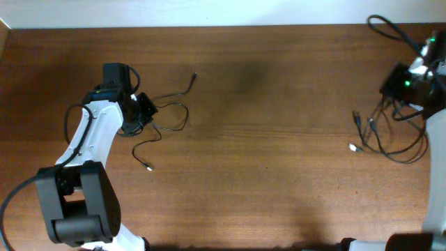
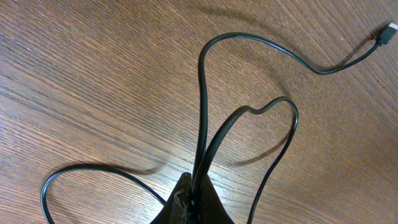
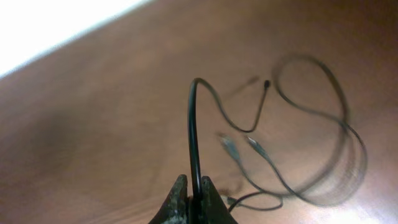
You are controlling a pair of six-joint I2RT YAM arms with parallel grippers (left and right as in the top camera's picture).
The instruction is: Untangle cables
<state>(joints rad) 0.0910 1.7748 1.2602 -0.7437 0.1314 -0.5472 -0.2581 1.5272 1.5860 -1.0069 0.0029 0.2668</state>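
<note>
1. Left claw (image 2: 193,204) is clenched on a cable (image 2: 202,93); two strands leave its tips side by side and run straight ahead.
2. Further ahead the strands part. One bends right and ends in a small plug (image 2: 388,31) far ahead-right. The other curls into a heart-like loop just right of the claw's line. Another run sweeps out to the claw's left across the counter (image 2: 93,68).
3. Right claw (image 3: 193,198) is also clenched, on a cord (image 3: 190,130) that stands up from its tips and arches over to the right.
4. Ahead-right of the right claw lies the bundle (image 3: 342,130), overlapping loops with two connectors (image 3: 229,147) between it and the claw. That view is blurred, so I cannot tell the crossings.
5. The coming move seems to turn on this: the knotted part sits by the right claw, well apart from the left claw, so the right arm is much nearer. The gripped cord's axis points up and away from the bundle, which probably favours drawing it out that way.
6. All cords are thin, black and round-jacketed, limp enough to hold soft curves. The plug tips are small and stiff. The counter is brown, matt wood grain, so cords should slide easily.
</note>
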